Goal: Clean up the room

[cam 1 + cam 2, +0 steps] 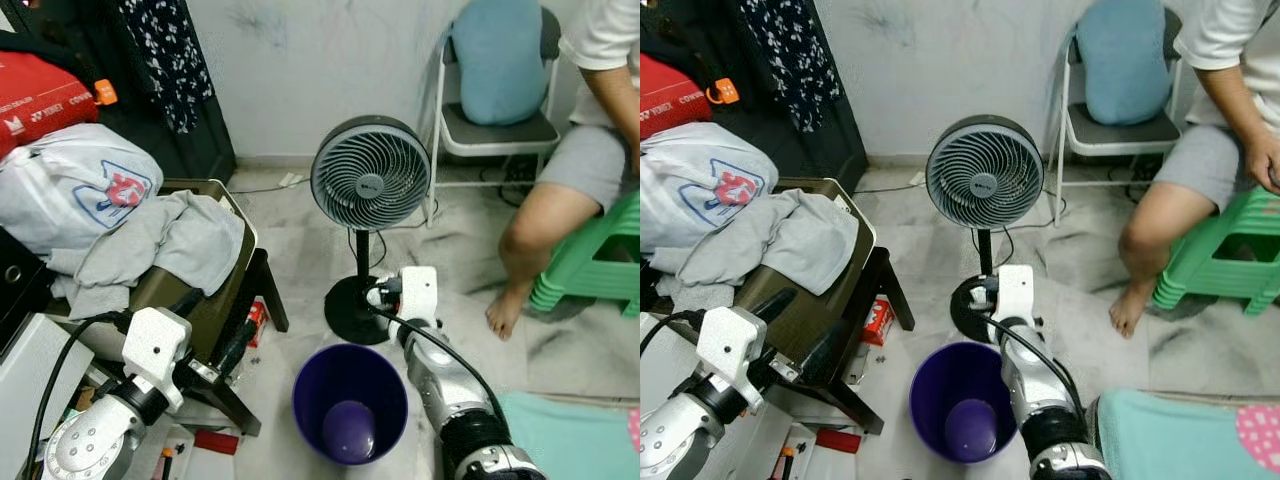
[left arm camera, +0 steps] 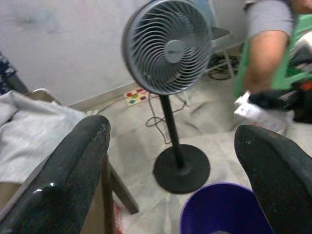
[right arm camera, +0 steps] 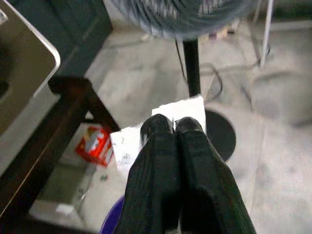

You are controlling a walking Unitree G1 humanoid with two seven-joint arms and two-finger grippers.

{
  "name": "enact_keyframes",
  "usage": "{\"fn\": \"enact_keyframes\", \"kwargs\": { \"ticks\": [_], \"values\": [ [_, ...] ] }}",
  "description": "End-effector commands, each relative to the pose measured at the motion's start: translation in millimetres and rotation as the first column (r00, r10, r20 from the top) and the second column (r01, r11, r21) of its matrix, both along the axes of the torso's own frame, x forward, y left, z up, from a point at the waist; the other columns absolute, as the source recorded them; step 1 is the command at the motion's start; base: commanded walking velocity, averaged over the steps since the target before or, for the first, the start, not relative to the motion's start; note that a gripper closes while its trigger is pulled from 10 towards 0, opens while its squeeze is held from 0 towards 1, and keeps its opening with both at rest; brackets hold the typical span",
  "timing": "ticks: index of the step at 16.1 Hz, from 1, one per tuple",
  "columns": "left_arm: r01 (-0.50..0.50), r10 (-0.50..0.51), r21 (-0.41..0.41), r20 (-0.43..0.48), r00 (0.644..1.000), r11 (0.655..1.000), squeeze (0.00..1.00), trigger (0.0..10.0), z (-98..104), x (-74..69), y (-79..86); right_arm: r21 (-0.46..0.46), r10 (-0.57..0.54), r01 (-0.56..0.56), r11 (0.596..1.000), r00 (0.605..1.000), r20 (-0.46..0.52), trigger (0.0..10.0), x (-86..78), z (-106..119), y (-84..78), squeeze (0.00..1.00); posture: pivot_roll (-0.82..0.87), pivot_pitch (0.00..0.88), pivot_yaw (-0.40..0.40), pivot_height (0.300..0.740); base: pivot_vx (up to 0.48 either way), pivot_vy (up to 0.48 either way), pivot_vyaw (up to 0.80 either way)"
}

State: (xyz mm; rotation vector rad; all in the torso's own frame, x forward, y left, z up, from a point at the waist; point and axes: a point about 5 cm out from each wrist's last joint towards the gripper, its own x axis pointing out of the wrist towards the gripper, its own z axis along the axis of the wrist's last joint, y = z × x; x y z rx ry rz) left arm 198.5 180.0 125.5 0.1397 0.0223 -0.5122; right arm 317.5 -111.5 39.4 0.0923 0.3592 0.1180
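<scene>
The white paper scrap [image 3: 163,127] sits pinched between the closed fingers of the right end effector [image 3: 174,127], held above the far rim of the purple bin [image 1: 350,400], at about 12 o'clock from the bin's centre and just short of the fan base [image 1: 352,312]. Judgement: this piece is collected but not yet dropped; release over the bin opening remains. The left end effector [image 2: 170,161] hangs spread and empty at roughly 9 o'clock from the bin, beside the dark stool [image 1: 215,330]. Outstanding items appear to include a red carton [image 1: 257,322] on the floor under the stool and loose litter near the robot's left arm; grey clothing [image 1: 165,245] and a white bag [image 1: 75,185] are heaped on the stool. Clearance is tight: the standing fan [image 1: 370,172] rises directly beyond the right end effector, the stool edge lies at 10 o'clock, and a seated person's leg [image 1: 525,250] occupies 2 o'clock. Open floor lies mainly between fan and person.
</scene>
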Motion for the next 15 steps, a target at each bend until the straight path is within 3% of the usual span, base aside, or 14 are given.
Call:
{"fn": "enact_keyframes", "kwargs": {
  "ticks": [1,6,11,14,15],
  "values": [
    [0.038,-0.038,0.026,-0.009,0.999,0.999,0.0,10.0,4,-5.2,-0.4,0.014,0.003,-0.003,1.0,1.0,-0.001,10.0,4.6,2,8.6,0.0,0.06,0.139,0.138,0.74,0.0,0.0,0.0],
    [0.07,-0.069,0.047,-0.032,0.997,0.996,0.0,10.0,8,-17.7,1.2,0.039,0.031,-0.029,0.999,0.998,-0.05,10.0,9.0,-2,19.0,0.0,0.08,0.178,0.166,0.74,0.0,0.0,0.0],
    [0.072,-0.07,0.048,-0.037,0.997,0.996,0.0,10.0,9,-18.6,1.3,0.039,0.03,-0.028,0.999,0.998,-0.052,10.0,9.7,-2,19.5,0.0,0.08,0.178,0.166,0.74,0.0,0.0,0.0],
    [0.065,-0.062,0.066,-0.048,0.997,0.996,0.0,10.0,14,-22.5,3.4,0.066,0.069,-0.054,0.996,0.966,-0.25,10.0,-6.9,-26,42.4,0.0,0.12,0.205,0.2,0.74,0.0,0.0,0.0],
    [0.061,-0.057,0.064,-0.052,0.997,0.996,0.0,10.0,14,-22.7,3.1,0.062,0.065,-0.05,0.997,0.966,-0.252,10.0,-7.4,-27,41.7,0.0,0.12,0.209,0.201,0.74,0.0,0.0,0.0]
  ]
}}
